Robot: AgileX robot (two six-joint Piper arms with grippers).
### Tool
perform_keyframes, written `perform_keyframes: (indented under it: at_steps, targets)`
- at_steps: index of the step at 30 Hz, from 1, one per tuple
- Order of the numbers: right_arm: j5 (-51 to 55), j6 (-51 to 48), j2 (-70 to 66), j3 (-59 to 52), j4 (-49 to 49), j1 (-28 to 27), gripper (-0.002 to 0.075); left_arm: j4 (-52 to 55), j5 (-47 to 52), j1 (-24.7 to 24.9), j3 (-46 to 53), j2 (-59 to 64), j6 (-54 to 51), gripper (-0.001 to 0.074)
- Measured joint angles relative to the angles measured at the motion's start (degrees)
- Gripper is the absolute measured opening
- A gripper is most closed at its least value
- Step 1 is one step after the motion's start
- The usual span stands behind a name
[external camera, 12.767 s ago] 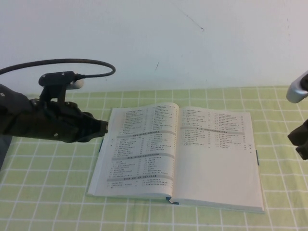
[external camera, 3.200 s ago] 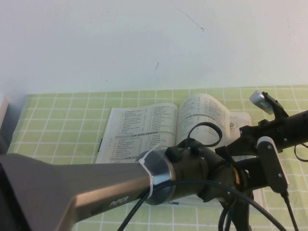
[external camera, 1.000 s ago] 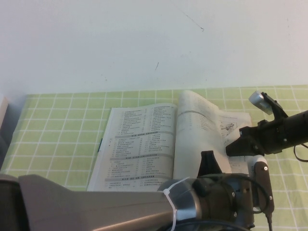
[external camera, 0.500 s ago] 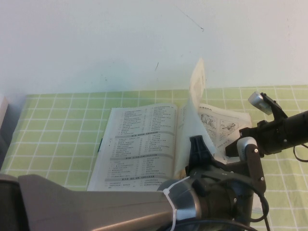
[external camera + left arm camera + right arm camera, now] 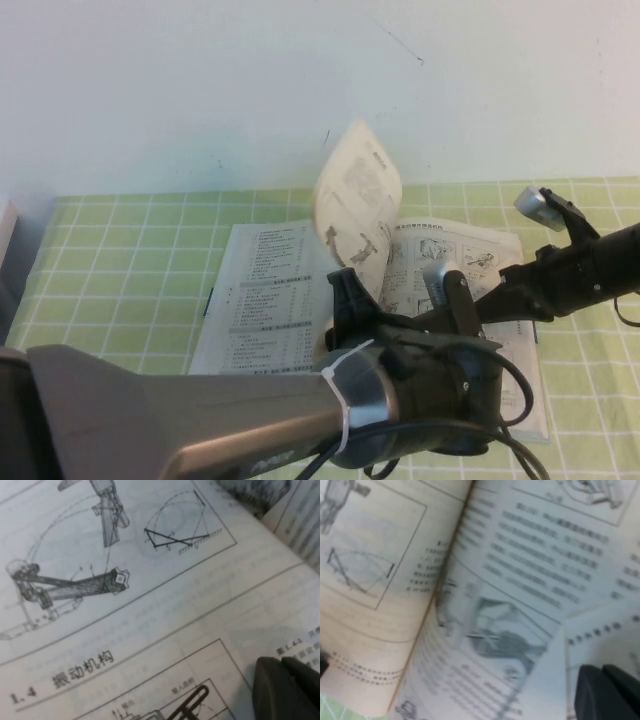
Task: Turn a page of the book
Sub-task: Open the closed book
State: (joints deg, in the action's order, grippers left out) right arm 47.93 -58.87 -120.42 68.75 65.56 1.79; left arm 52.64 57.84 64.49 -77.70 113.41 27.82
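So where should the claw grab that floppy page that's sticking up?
Probably the page's free curled top edge, coming from the book's right half. It stands arched over the spine, with its lower part hidden behind the left claw. The right claw sits over the right-hand page.

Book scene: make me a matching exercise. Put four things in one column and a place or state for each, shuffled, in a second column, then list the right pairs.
Things
1. page
2. book
3. left pincer
4. right pincer

Places or states
A. lying open on the green checked cloth
B. over the book's right-hand side, reaching in from the right
C. curled up in the air above the spine
D. near the spine, at the foot of the raised sheet

Pairs: 1-C, 2-A, 3-D, 4-B
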Motion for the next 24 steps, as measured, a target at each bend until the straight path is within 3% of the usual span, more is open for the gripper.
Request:
perform_keyframes:
  at_steps: [5, 14, 24]
  targets:
    - [0.43, 1.91, 1.96, 1.92, -4.19, 0.03, -0.0002, -2.76, 1.69, -1.8, 0.0, 0.0, 0.1, -0.0003]
    - [1.02, 10.37, 4.79, 4.87, -20.08, 0.03, -0.0002, -14.66, -0.36, -4.76, 0.0, -0.22, -3.48, -0.0002]
    - [2.78, 16.82, 9.74, 4.99, -33.46, 0.03, -0.0002, -25.41, -9.0, -13.73, 0.0, -0.29, -7.86, -0.0002]
